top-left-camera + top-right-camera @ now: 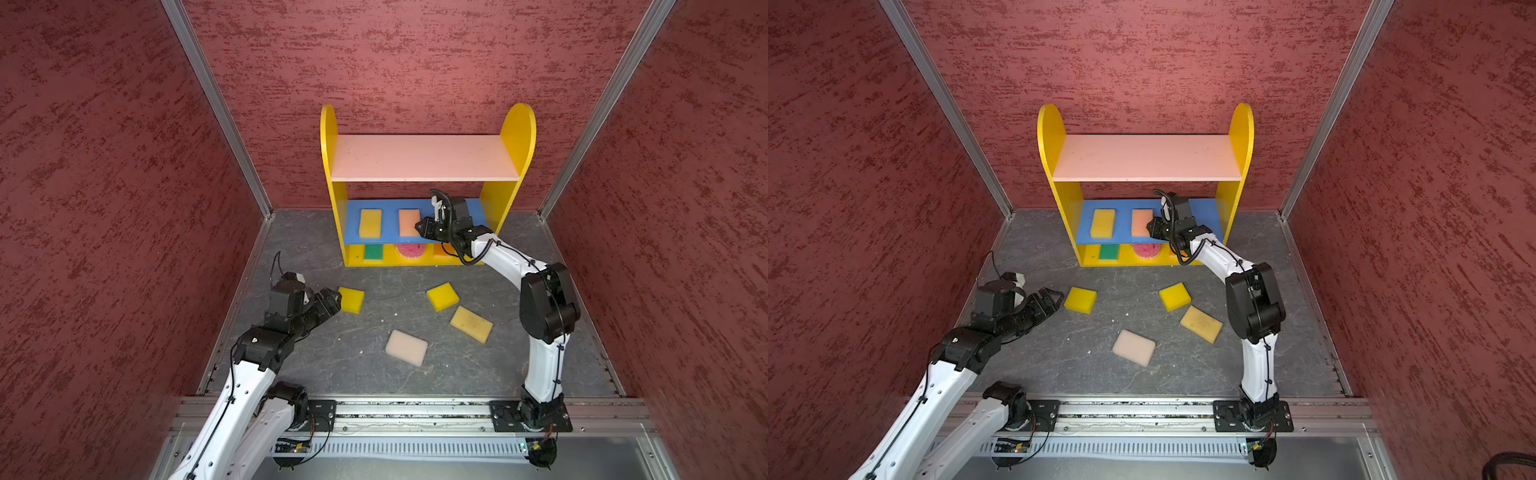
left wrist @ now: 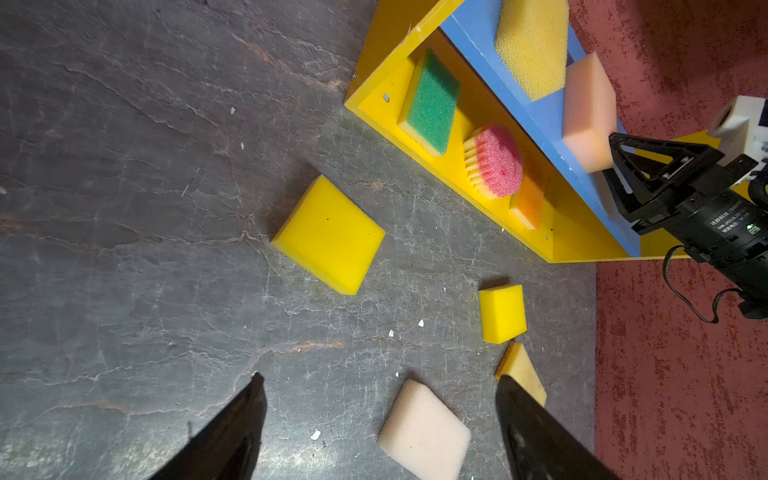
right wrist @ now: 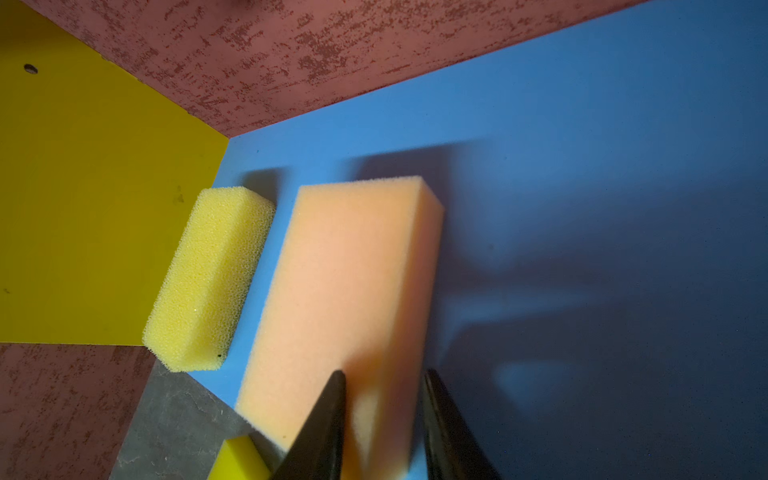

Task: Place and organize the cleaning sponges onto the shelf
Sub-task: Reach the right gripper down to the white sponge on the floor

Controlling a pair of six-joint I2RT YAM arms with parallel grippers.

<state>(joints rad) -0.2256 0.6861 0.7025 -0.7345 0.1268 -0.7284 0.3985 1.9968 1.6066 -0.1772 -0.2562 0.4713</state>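
Note:
The shelf [image 1: 424, 158] [image 1: 1146, 158] stands against the back wall. On its blue board [image 3: 582, 145] lie a coarse yellow sponge [image 1: 370, 223] [image 3: 208, 282] and a peach sponge [image 1: 408, 222] [image 3: 349, 291]. My right gripper [image 1: 419, 227] [image 3: 384, 374] is open, its jaws slightly parted astride the peach sponge's near end, which rests on the board. The bottom board holds a green sponge [image 1: 373, 252], a round pink one [image 2: 496, 162] and an orange one [image 2: 530, 203]. My left gripper [image 1: 334, 297] [image 2: 378, 376] hovers wide open and empty beside a yellow sponge [image 1: 351, 300] [image 2: 328, 235].
More sponges lie on the grey floor [image 1: 374, 324]: a yellow block [image 1: 442, 296], a tan one [image 1: 471, 324] and a cream one [image 1: 406, 347] [image 2: 424, 432]. Red walls [image 1: 124, 166] enclose the sides and back. The pink top board carries nothing.

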